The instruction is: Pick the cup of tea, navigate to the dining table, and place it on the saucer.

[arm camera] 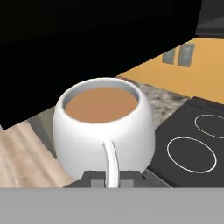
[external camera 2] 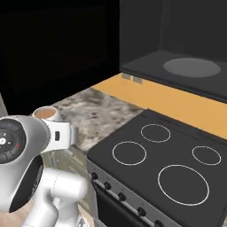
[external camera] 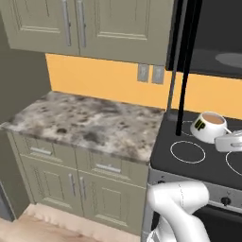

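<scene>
A home kitchen, rendered rather than real. Beyond the fingers (arm camera: 108, 180) to their right lies a black stove top (external camera 2: 168, 155) with white burner rings, a row of knobs (external camera 2: 122, 197) along its front edge and a dark oven door below. Past the fingers, beside the stove, runs a marbled stone worktop (external camera: 80, 120) over olive cabinet drawers (external camera: 42, 152) with metal handles; matching wall cupboards (external camera: 90, 23) hang above it. The wall behind is painted orange (external camera: 99, 78) and carries a pair of grey outlets (external camera: 150, 73). Over the stove sits a dark hood or microwave (hard to tell which) (external camera 2: 177, 48). Below the fingers to the left, pale wood flooring (arm camera: 22, 153) shows.
</scene>
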Available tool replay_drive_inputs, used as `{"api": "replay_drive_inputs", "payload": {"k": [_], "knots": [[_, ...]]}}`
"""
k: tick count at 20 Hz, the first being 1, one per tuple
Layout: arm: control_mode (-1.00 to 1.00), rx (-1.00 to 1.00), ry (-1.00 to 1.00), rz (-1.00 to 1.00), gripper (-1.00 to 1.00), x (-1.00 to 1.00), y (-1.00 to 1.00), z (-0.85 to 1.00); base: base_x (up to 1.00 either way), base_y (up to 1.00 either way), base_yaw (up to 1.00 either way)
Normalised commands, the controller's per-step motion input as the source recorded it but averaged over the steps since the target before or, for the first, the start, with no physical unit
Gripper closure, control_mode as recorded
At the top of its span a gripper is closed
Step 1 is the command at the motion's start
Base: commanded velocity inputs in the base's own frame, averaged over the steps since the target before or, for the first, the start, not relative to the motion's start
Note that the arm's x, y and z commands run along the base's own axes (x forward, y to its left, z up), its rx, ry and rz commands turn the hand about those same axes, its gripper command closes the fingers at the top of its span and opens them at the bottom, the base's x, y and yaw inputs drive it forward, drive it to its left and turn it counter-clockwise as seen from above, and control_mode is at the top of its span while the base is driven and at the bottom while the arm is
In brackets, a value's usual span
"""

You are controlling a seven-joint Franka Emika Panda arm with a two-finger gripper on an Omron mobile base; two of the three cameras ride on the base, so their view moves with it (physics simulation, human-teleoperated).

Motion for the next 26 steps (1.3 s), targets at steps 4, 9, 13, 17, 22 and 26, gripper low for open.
{"api": "replay_drive_inputs", "payload": {"k": [4, 9, 13, 17, 22, 26], "knots": [[1.0, 0.0, 0.0, 0.0, 1.0, 0.0, 0.0, 0.0, -0.65, -0.21, 0.68], [1.0, 0.0, 0.0, 0.0, 1.0, 0.0, 0.0, 0.0, -0.99, -0.3, 0.57], [1.0, 0.0, 0.0, 0.0, 1.0, 0.0, 0.0, 0.0, -0.98, -0.23, 0.57], [1.0, 0.0, 0.0, 0.0, 1.0, 0.0, 0.0, 0.0, -0.69, -0.17, 0.6], [1.0, 0.0, 0.0, 0.0, 1.0, 0.0, 0.0, 0.0, -0.29, -0.02, 0.59], [1.0, 0.0, 0.0, 0.0, 1.0, 0.0, 0.0, 0.0, 0.0, 0.0, 0.63]]}}
